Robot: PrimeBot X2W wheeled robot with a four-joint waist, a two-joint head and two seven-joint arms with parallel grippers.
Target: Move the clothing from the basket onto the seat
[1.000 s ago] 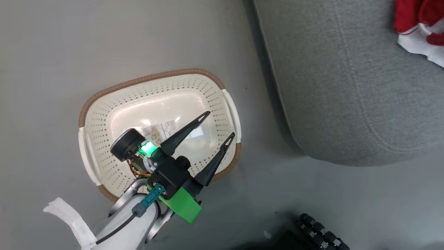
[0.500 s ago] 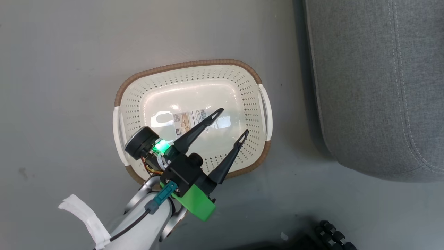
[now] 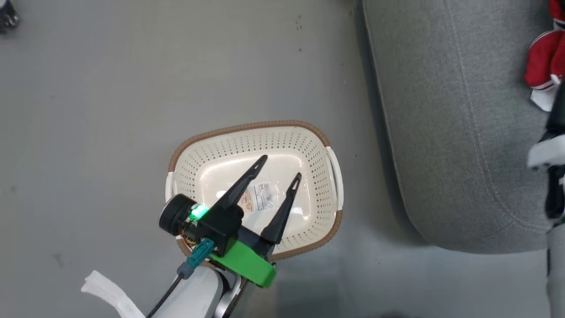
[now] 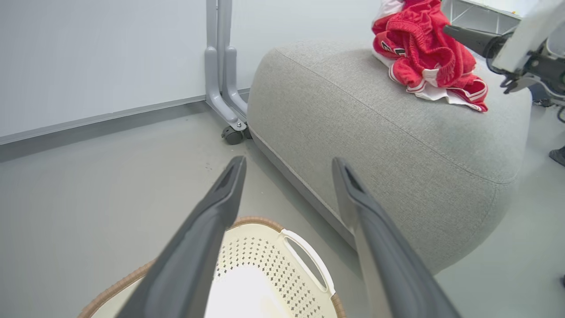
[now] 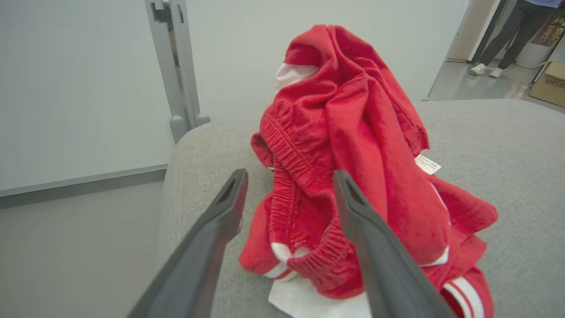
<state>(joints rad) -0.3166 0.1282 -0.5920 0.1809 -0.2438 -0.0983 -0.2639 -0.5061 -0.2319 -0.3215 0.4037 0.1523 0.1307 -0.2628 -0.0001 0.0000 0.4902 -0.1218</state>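
Observation:
The basket [image 3: 247,126] stands on the grey floor with only a paper label on its bottom. My left gripper [image 3: 281,167] hangs open above it, nothing between its fingers; in the left wrist view the left gripper [image 4: 288,164] points over the basket's rim [image 4: 309,260] toward the seat [image 4: 353,115]. The clothing [image 5: 344,145] lies in a red heap with white trim on the seat [image 5: 499,132]. My right gripper [image 5: 290,176] is open just in front of the heap. The clothing [image 3: 540,66] also shows at the head view's right edge.
A grey wheeled stand post [image 4: 220,75] rises beside the seat against a white wall. A person's legs [image 5: 499,35] and a cardboard box [image 5: 547,84] are far behind the seat. My right arm [image 3: 551,176] crosses the head view's right edge.
The head camera has shifted, so basket and seat sit elsewhere in the picture. My left gripper stays open over the basket. My right arm now shows at the right edge beside the clothing.

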